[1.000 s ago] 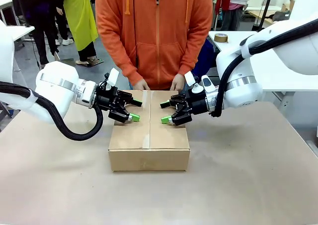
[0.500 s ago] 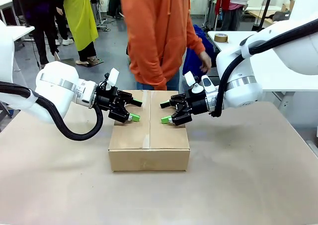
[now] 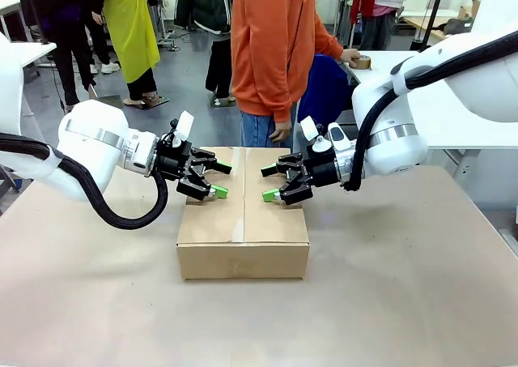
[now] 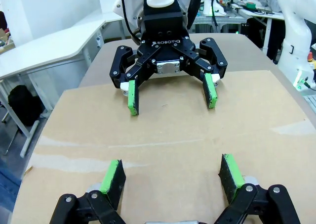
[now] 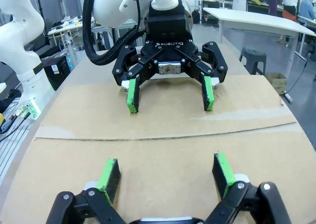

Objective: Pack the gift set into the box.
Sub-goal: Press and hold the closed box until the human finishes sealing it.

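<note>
Sitting at the middle of the tabletop [image 3: 405, 286], the box [image 3: 243, 221] is shut, its top flaps flat. A pale glossy strip [image 3: 239, 201] runs along the centre seam.

Left gripper [image 3: 222, 181] is over the box's left flap, fingers pointing toward the seam. Jaws spread wide, nothing between the green pads [image 4: 114, 173]. Right gripper [image 3: 267, 183] is over the box's right flap, facing the left one across the seam. Jaws likewise released and empty. The two grippers are near each other but apart.

In the left wrist view, the left gripper [image 4: 172, 170] is low over the cardboard with the right gripper [image 4: 172, 101] opposite. The right wrist view mirrors this, with the right gripper [image 5: 165, 167] near and the left gripper [image 5: 170, 100] beyond the seam. Whether the fingertips touch the lid, I cannot tell.

Beyond the box's far edge stands a person in an orange hoodie [image 3: 275, 43], turned sideways. One hand [image 3: 281, 132] hangs down and the other reaches to a tape roll [image 3: 361, 61] on a white table behind.
</note>
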Motion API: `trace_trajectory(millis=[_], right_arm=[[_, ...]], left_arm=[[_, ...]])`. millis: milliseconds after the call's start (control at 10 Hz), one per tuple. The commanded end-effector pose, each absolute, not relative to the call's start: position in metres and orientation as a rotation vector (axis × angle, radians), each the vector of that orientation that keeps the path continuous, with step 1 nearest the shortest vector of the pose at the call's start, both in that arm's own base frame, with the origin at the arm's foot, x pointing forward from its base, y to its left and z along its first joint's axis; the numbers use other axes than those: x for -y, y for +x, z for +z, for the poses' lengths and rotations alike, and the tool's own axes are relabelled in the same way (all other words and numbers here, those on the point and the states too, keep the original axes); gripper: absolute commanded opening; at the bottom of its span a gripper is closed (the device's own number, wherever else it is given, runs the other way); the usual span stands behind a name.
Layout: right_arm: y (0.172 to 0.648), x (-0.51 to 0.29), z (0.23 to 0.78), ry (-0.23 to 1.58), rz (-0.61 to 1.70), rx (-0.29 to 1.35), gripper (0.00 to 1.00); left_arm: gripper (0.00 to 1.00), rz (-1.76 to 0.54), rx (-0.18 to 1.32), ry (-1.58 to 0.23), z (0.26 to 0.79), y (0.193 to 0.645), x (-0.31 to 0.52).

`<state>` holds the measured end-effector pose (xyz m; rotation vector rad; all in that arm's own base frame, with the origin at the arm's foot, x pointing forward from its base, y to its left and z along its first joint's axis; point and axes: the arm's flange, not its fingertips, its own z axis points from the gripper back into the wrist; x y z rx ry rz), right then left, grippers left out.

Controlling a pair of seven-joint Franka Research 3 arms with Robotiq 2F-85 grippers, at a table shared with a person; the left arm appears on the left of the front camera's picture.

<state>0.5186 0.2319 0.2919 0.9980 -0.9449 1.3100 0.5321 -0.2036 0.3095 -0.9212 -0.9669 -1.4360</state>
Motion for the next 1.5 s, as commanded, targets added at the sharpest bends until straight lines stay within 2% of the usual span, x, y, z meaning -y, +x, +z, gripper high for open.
trace_trajectory(millis=[0, 1400], right_arm=[[0.5171, -0.2314, 0.2899, 0.983, 1.314, 0.939, 1.00], [0.5171, -0.2314, 0.2899, 0.983, 1.314, 0.939, 1.00]], left_arm=[[1.00, -1.448, 0.956, -0.927, 0.3036, 0.5303, 0.2020], [1.00, -1.448, 0.956, -0.927, 0.3036, 0.5303, 0.2020]])
